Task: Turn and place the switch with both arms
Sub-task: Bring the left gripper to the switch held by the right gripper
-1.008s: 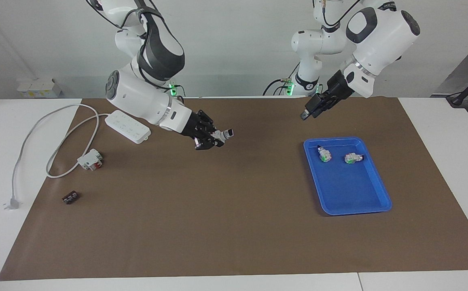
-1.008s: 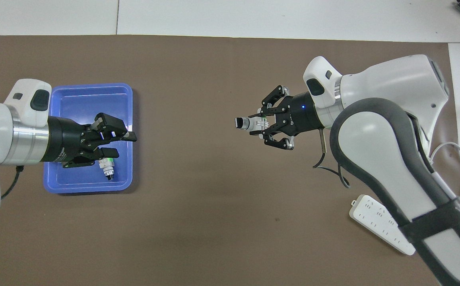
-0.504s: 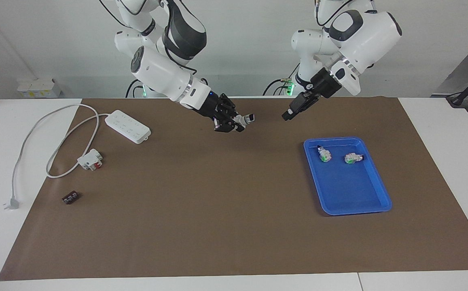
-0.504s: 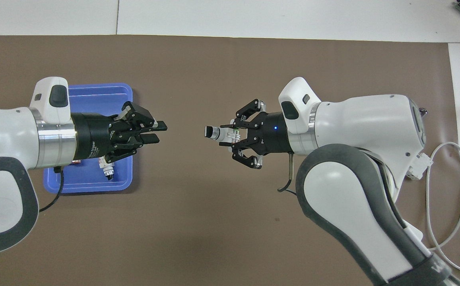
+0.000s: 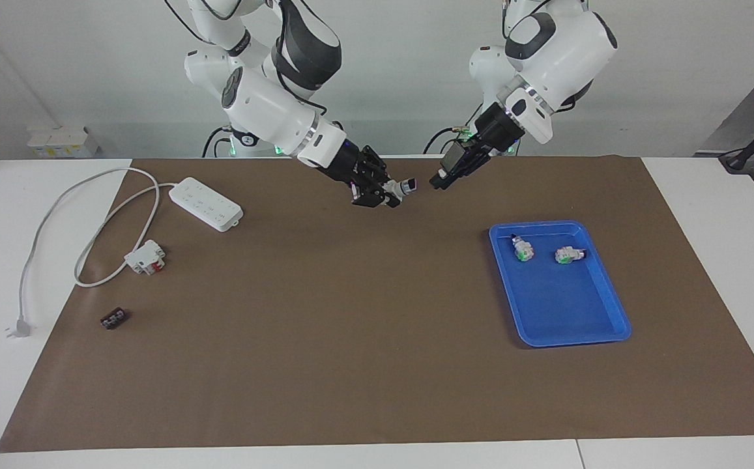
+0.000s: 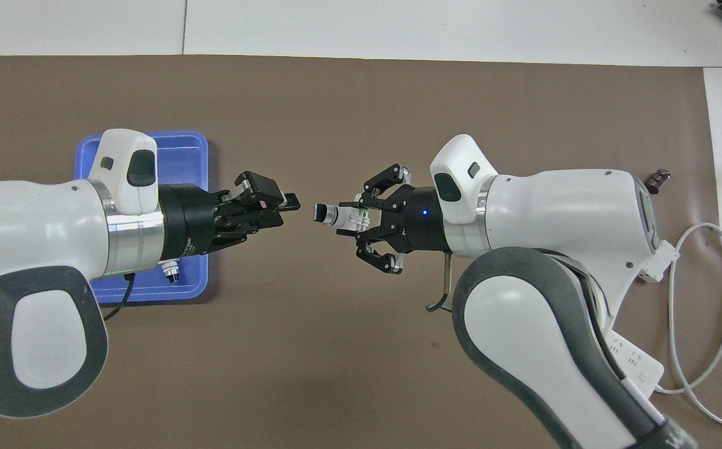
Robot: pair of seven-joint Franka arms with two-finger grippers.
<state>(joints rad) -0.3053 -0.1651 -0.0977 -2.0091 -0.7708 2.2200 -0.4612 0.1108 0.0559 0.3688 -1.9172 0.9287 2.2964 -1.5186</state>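
Up in the air over the brown mat near the robots' end, the right gripper (image 5: 391, 193) (image 6: 349, 218) is clamped on the switch (image 5: 398, 189) (image 6: 342, 216), its black knob pointing at the left gripper (image 5: 440, 178) (image 6: 284, 206). That gripper hangs just beside the knob, apart from it; its fingers are partly open. Farther out, toward the left arm's end, a blue tray (image 5: 572, 326) (image 6: 181, 142) holds two more switches (image 5: 521, 248) (image 5: 567, 255). Toward the right arm's end lie a power strip (image 5: 207, 204), a white block with red parts (image 5: 145, 256) and a small black ridged piece (image 5: 113, 319).
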